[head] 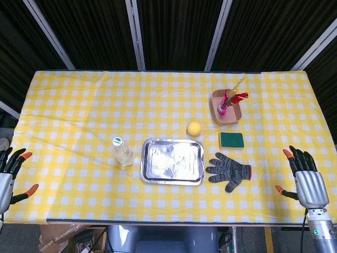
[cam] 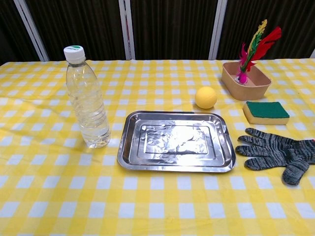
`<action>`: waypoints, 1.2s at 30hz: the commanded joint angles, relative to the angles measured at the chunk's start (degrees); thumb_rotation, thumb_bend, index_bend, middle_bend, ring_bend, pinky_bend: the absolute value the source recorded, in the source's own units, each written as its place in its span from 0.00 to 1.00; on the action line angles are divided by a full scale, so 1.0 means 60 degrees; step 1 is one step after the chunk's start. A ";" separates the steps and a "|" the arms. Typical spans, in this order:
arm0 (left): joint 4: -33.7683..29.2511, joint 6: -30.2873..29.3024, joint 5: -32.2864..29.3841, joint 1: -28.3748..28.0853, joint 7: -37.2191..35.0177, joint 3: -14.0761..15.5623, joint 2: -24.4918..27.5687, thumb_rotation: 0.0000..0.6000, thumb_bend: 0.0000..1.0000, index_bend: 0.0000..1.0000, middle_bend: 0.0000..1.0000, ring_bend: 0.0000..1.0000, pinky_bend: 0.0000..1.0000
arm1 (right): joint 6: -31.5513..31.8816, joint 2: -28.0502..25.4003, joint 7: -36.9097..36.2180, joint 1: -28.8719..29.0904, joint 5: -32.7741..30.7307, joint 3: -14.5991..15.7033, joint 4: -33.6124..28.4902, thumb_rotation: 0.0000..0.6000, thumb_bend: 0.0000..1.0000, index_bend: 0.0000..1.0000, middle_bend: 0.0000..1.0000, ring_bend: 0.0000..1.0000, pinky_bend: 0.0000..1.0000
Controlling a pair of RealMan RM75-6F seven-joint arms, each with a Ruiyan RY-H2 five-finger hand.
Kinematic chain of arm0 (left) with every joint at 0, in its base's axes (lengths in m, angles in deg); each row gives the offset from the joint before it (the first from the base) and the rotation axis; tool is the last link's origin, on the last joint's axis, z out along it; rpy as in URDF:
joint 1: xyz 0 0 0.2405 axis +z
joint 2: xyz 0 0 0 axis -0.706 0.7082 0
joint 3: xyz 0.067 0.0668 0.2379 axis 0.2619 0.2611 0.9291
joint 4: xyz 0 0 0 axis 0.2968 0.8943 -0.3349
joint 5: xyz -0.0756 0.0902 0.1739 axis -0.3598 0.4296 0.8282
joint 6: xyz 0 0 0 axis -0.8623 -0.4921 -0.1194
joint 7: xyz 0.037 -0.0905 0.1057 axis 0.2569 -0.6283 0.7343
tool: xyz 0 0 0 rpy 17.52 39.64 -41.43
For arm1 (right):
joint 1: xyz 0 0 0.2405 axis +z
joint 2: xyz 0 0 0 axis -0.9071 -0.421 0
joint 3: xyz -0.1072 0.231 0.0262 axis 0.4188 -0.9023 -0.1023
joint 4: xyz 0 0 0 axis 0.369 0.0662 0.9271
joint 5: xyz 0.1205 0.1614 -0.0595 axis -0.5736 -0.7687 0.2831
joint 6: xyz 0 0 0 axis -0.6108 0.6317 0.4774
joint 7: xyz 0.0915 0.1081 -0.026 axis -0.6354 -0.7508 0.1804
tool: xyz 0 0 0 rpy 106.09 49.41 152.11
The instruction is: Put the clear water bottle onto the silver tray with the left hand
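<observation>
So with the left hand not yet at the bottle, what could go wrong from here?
1. The water bottle is tall, narrow and upright; a sideways bump from the left hand could likely topple it.
2. The bottle stands close beside the silver tray; dragging rather than lifting may catch the raised rim.
3. The yellow ball lies just behind the tray and might roll if the tray is nudged.

Head view: left hand (head: 10, 176) cut by left frame edge, right hand (head: 306, 182) wrist cut at bottom; chest view: glove (cam: 275, 153) cuff clipped at right edge.
</observation>
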 commanded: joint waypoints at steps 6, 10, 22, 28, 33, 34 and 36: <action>0.0023 0.0135 -0.0013 -0.0066 0.0065 0.0014 -0.0074 1.00 0.22 0.17 0.11 0.00 0.00 | 0.0043 -0.0013 0.0051 -0.0020 0.0064 0.0036 -0.0019 1.00 0.05 0.08 0.00 0.00 0.00; -0.0029 0.0096 0.0003 -0.0070 -0.0052 -0.0012 -0.0040 1.00 0.22 0.17 0.11 0.00 0.00 | -0.0005 -0.0001 0.0049 -0.0025 0.0009 0.0040 0.0021 1.00 0.05 0.08 0.00 0.00 0.00; 0.0161 0.0163 -0.0124 -0.0110 -0.0686 -0.0080 -0.0001 1.00 0.22 0.17 0.11 0.00 0.00 | 0.0056 0.0007 0.0049 -0.0033 0.0093 0.0052 0.0000 1.00 0.05 0.08 0.00 0.00 0.00; 0.0212 0.0444 -0.0027 -0.0346 -0.1750 -0.0128 -0.0192 1.00 0.22 0.17 0.11 0.00 0.00 | -0.0012 0.0010 0.0004 -0.0019 0.0012 0.0028 0.0035 1.00 0.05 0.08 0.00 0.00 0.00; 0.0271 0.1940 -0.0179 -0.1082 -0.3755 -0.0036 -0.0345 1.00 0.22 0.17 0.11 0.00 0.00 | 0.0004 0.0012 -0.0011 -0.0015 0.0072 0.0049 0.0029 1.00 0.05 0.08 0.00 0.00 0.00; 0.0317 0.2291 -0.0294 -0.1255 -0.4071 -0.0057 -0.0372 1.00 0.22 0.17 0.11 0.00 0.00 | -0.0015 0.0015 -0.0019 -0.0008 0.0062 0.0047 0.0032 1.00 0.05 0.08 0.00 0.00 0.00; 0.0391 0.2929 -0.0534 -0.1588 -0.4598 -0.0130 -0.0503 1.00 0.22 0.17 0.11 0.00 0.00 | -0.0046 0.0020 -0.0038 0.0005 0.0027 0.0030 0.0041 1.00 0.05 0.08 0.00 0.00 0.00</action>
